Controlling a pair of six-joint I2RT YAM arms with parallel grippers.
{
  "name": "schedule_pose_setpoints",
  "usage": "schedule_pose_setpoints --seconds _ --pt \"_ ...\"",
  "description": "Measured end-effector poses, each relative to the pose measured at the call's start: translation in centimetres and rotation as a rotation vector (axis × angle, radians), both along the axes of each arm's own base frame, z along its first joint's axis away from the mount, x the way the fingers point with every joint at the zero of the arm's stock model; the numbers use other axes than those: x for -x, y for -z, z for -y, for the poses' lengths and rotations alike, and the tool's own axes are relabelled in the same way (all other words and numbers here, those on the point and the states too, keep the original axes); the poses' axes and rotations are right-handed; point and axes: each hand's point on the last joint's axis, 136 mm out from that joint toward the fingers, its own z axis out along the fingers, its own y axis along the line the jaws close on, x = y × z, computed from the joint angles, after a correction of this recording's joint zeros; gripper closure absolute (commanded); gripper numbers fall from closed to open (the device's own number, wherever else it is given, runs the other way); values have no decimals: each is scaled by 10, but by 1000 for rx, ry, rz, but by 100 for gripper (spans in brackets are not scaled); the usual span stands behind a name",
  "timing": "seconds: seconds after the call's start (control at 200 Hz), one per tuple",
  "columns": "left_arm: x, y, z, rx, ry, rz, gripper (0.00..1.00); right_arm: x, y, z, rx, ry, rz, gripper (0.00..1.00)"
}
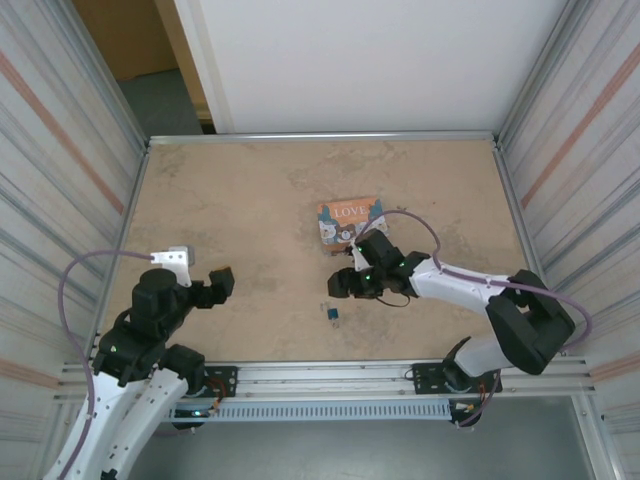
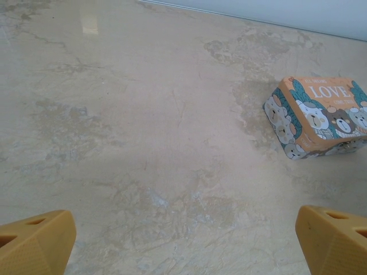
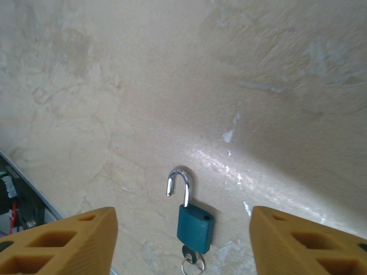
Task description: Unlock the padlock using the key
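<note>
A teal padlock point(image 3: 195, 228) lies flat on the table with its silver shackle point(image 3: 179, 183) swung open. The key point(image 3: 192, 257) sits in the bottom of its body, a small ring hanging from it. In the right wrist view my right gripper point(image 3: 183, 238) is open, and its yellow fingers point(image 3: 63, 243) stand well apart on either side of the lock without touching it. From above, the padlock point(image 1: 332, 312) is just in front of the right gripper point(image 1: 346, 284). My left gripper point(image 1: 197, 271) is open near the left side, with nothing between its fingers point(image 2: 35, 243).
A small orange tin point(image 1: 349, 220) printed with bears and "LOVE" stands behind the right gripper, and the tin point(image 2: 317, 117) is at the right in the left wrist view. A metal rail point(image 1: 330, 378) runs along the near table edge. Corrugated walls enclose both sides.
</note>
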Motion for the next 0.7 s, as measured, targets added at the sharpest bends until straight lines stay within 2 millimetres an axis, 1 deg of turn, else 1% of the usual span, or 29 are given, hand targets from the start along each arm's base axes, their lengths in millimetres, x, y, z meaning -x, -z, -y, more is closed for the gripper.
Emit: schedule_pose_setpoints --seconds 0.14,0.301,0.481,0.591,0.666,0.701 --pt "0 0 -2 -5 -11 2 1 -8 -15 14 -25 46 61 24" --pt "0 -1 -4 -6 -17 9 1 -21 -32 35 -56 113 126 16" --pt "0 -1 -5 -11 -26 11 1 -32 -49 56 -86 174 192 10" --pt "0 -2 -7 -14 -33 13 1 -36 -55 68 -95 205 227 6" --pt "-1 -2 -7 -16 -36 13 1 -38 -58 78 -99 233 245 0" --pt "-1 -2 -8 -16 -37 13 1 -39 -60 83 -102 248 258 1"
